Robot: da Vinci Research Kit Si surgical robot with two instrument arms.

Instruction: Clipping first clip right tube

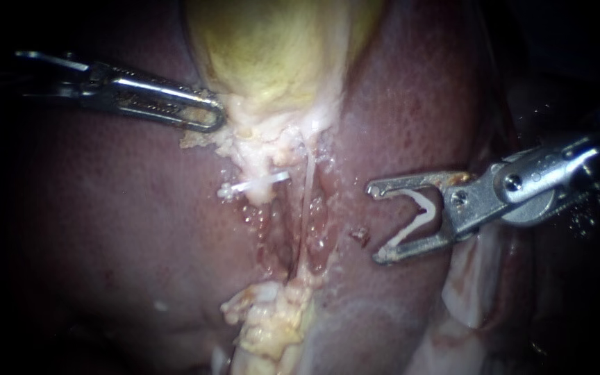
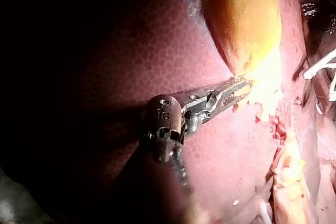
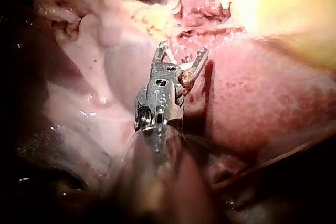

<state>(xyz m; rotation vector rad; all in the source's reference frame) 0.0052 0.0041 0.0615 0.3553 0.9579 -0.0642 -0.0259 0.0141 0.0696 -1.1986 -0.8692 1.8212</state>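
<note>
1. Where the glossy, mottled red-brown liver point(image 1: 126, 236) dips into a raw groove, the thin pale right tube point(image 1: 307, 187) runs down from the yellow-green gallbladder point(image 1: 272, 55).
2. Just beside it lies a slim closed white clip point(image 1: 262, 182).
3. The right instrument point(image 1: 375, 223) hangs near the tube without touching it, its jaws wide and cradling an open white V-shaped clip point(image 1: 421, 210).
4. The left instrument point(image 1: 203, 114) has its jaws clamped on pale tissue point(image 1: 244, 128) under the gallbladder.
5. Darkness surrounds the tissue.

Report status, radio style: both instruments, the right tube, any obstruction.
Left instrument shut on gallbladder. Right instrument holds clip, short of right tube. Tube bare, path clear.
</note>
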